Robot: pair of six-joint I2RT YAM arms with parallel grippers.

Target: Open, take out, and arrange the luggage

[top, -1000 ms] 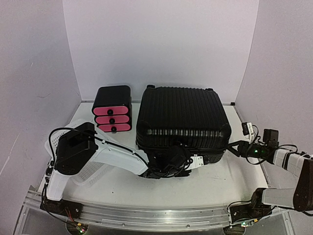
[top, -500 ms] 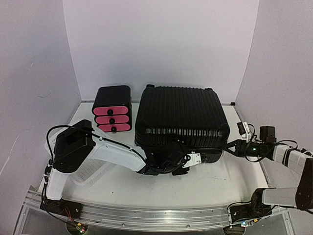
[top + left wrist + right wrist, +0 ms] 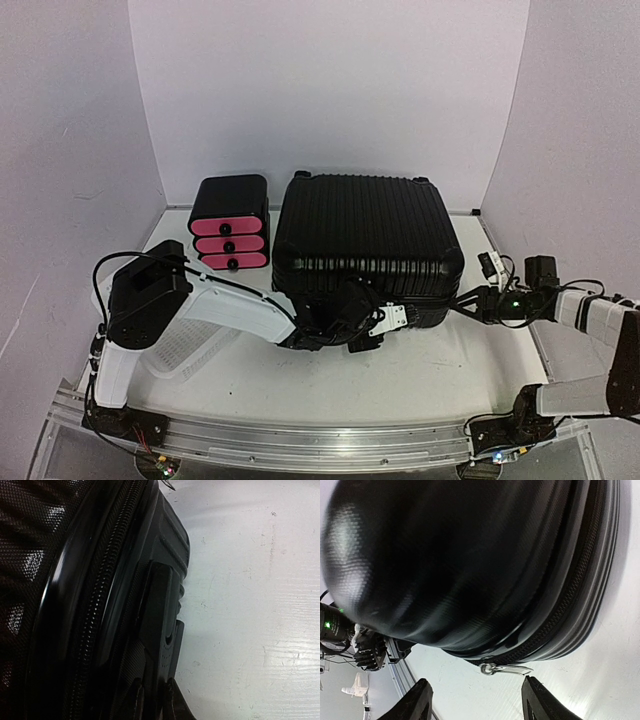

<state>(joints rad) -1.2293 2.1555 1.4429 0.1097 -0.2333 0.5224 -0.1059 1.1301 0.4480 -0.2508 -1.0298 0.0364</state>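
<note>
- The left pincer (image 3: 152,702) is clenched almost to touching, its tips pressed to the near face of the luggage (image 3: 365,235). It is too dark there to tell whether anything thin is pinched between them.
- Just left of that pincer the zip (image 3: 95,615) runs along the shell. To its right is bare white worktop (image 3: 430,370).
- The right pincer (image 3: 479,700) is released, with its fingers spread wide and nothing between them.
- A metal zip pull (image 3: 506,669) hangs from the seam just ahead of the right pincer, roughly in line with the gap, and is not touched.
- The luggage lies flat on the worktop. Its near right corner is directly in front of the right pincer and its near edge is against the left one.
- A black drawer box (image 3: 230,222) with pink fronts stands well to the left of the left pincer, just beside the luggage.
- A white mesh basket (image 3: 195,350) lies to the left of the left pincer, under its arm.
</note>
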